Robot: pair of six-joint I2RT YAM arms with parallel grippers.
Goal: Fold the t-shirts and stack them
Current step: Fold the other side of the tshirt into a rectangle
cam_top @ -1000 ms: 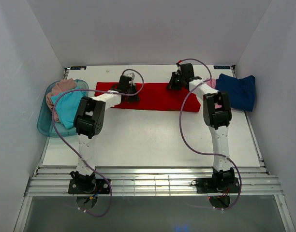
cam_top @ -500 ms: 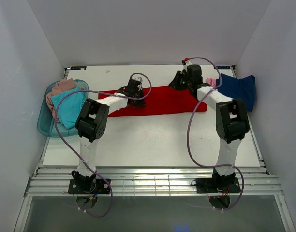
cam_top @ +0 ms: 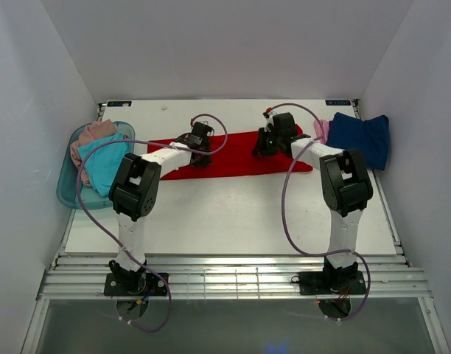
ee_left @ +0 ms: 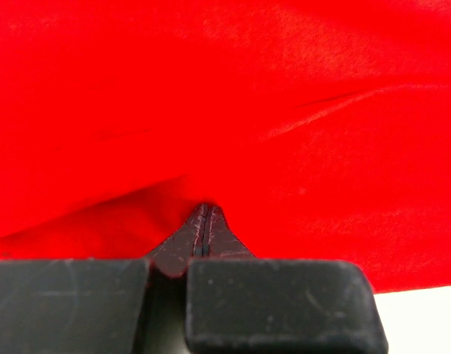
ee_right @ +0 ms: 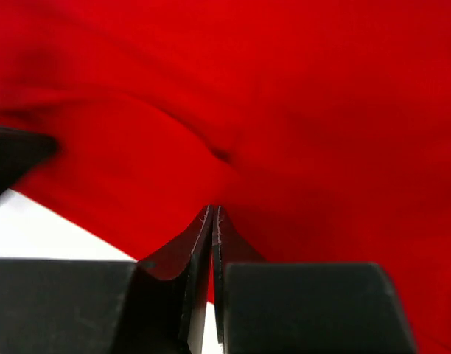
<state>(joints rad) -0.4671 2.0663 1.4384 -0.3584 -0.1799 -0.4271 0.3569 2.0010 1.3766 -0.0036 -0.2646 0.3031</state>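
The bright red t-shirt (cam_top: 236, 153) lies stretched in a long band across the back middle of the table. My left gripper (cam_top: 198, 141) is shut on its left part, and my right gripper (cam_top: 273, 139) is shut on its right part. In the left wrist view the shut gripper (ee_left: 203, 212) pinches a fold of red cloth (ee_left: 247, 110). The right wrist view shows the same with its gripper (ee_right: 214, 212) on the red cloth (ee_right: 299, 96). The navy blue t-shirt (cam_top: 362, 137) lies at the back right, with a bit of light pink t-shirt (cam_top: 321, 130) beside it.
A translucent teal tub (cam_top: 66, 187) at the left edge holds the turquoise t-shirt (cam_top: 102, 167) and the dusty pink-beige t-shirt (cam_top: 91, 137). White table (cam_top: 233, 217) runs in front of the red shirt. White walls close in on three sides.
Both grippers carried the red shirt to the right, then back left and a little nearer. The shirt went from a straight band to a skewed one, with its right end pulled to a point.
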